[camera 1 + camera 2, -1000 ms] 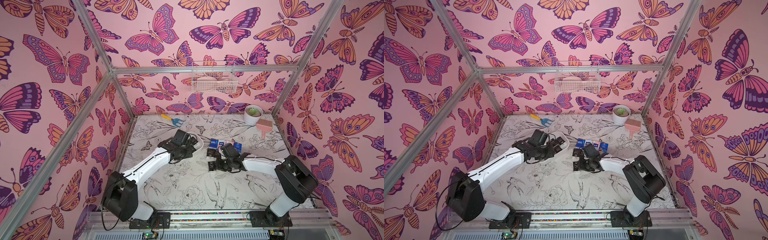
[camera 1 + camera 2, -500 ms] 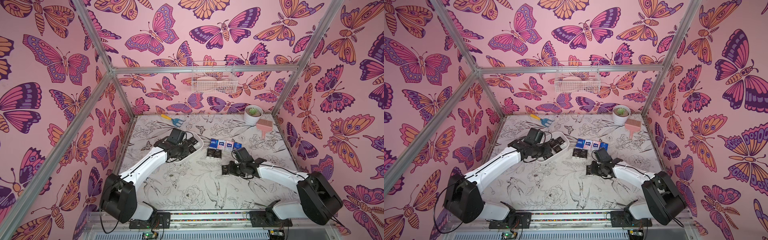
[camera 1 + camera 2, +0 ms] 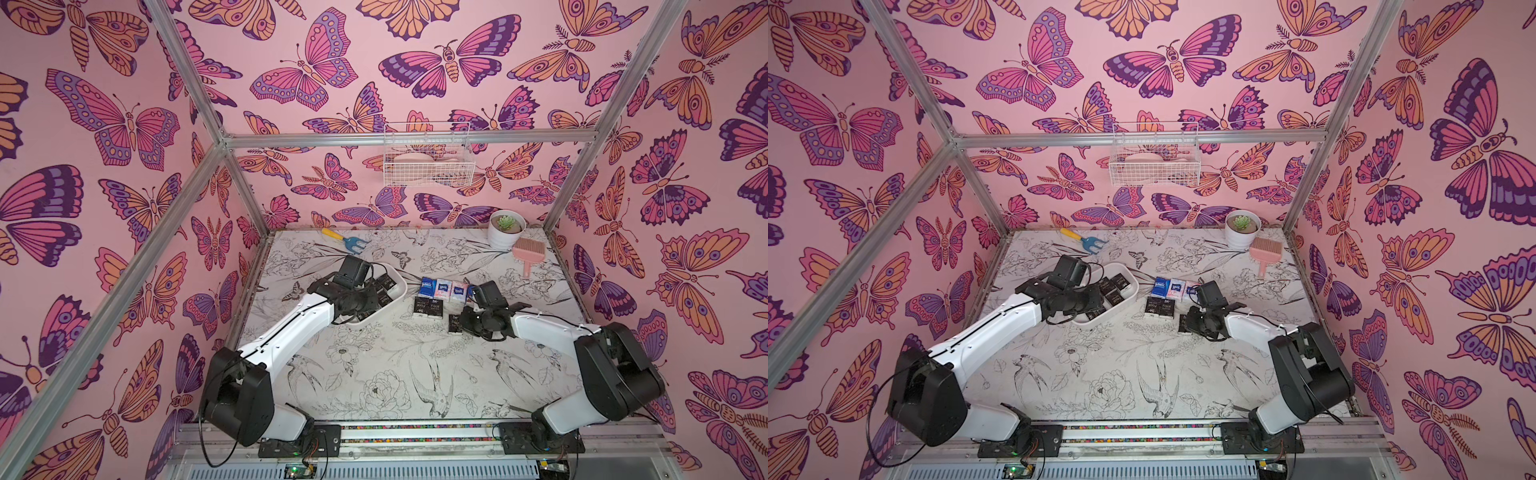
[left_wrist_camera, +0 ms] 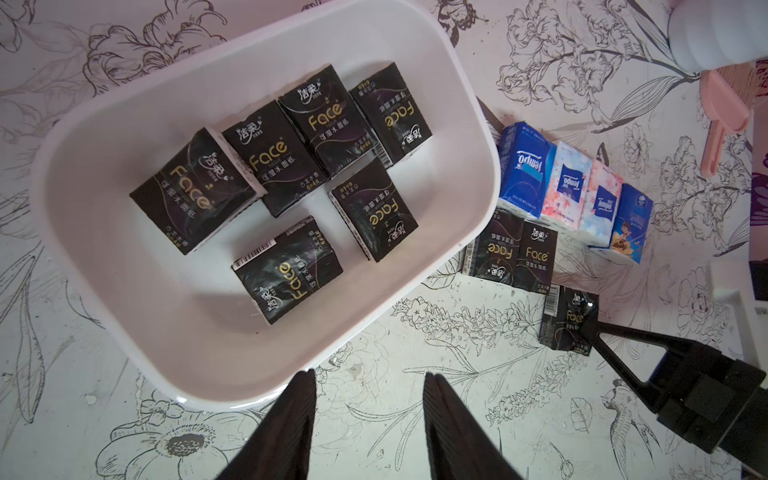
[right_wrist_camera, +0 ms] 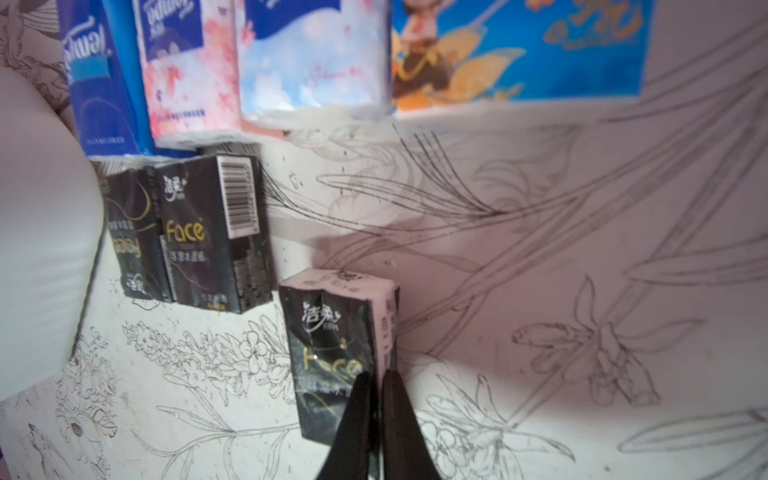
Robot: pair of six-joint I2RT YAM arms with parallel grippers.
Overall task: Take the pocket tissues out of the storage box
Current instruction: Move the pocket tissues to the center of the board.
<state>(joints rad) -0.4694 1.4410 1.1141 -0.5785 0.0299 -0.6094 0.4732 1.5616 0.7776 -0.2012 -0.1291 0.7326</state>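
Observation:
The white storage box (image 4: 124, 270) holds several black pocket tissues (image 4: 286, 274). My left gripper (image 4: 370, 374) hangs open over the box's near rim with nothing between its fingers; in both top views it sits above the box (image 3: 401, 286) (image 3: 1133, 286). To the right of the box, a row of blue, white and pink packets (image 3: 444, 289) (image 4: 569, 195) lies beside two black ones (image 3: 428, 307) (image 5: 195, 245). My right gripper (image 5: 376, 374) (image 3: 463, 324) is shut on the edge of one black packet (image 5: 332, 353) (image 4: 565, 328), low over the table.
A white plant pot (image 3: 505, 230) and a pink brush (image 3: 527, 253) stand at the back right. A blue and yellow rake (image 3: 345, 241) lies at the back left. A white wire basket (image 3: 428, 162) hangs on the back wall.
My right arm has swung out to the right, taking the black packet a little away from the box. The left gripper has shifted slightly over the box and stays open.

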